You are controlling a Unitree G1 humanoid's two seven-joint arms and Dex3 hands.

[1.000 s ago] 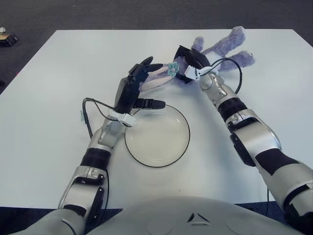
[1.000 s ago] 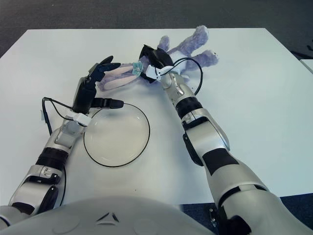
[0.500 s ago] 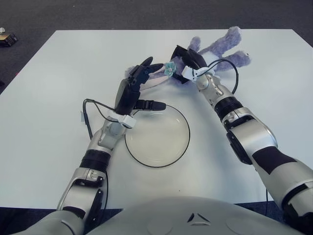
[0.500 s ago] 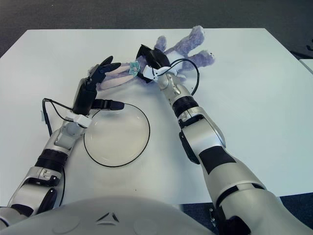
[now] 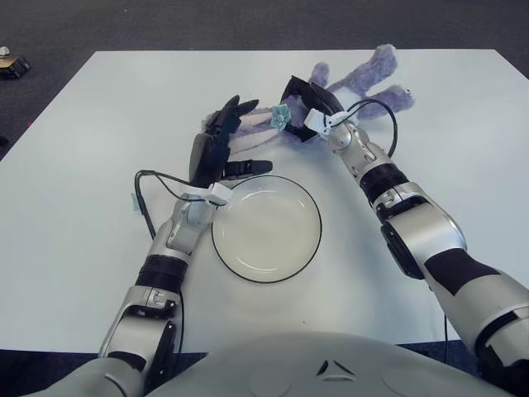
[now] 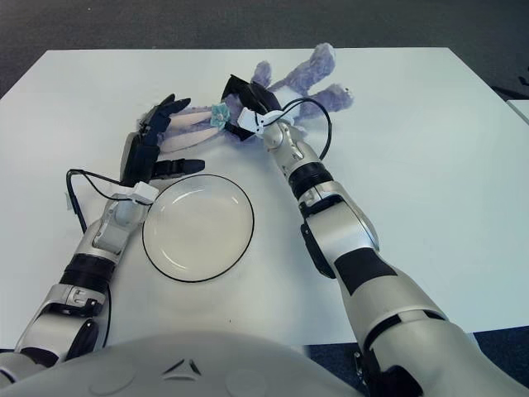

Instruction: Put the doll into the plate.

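A purple doll [image 5: 355, 83] lies on the white counter [image 5: 83, 165], on the far side of the plate [image 5: 266, 229], where the robot's right hand [image 5: 304, 112] closes on its middle, seemingly to drag it nearer. The left hand [image 5: 216, 149] shows with fingers spread at the long ears (its thumb over the plate's far rim), apparently ready to steady them. The plate holds nothing yet.

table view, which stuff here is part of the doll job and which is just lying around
Part of the job:
- purple plush rabbit doll, far side of the table
- round cream-white plate with dark rim
- right hand, on the doll's middle
- left hand, at the doll's ears

Just lying about:
- small dark object on the floor, far left
- white table itself
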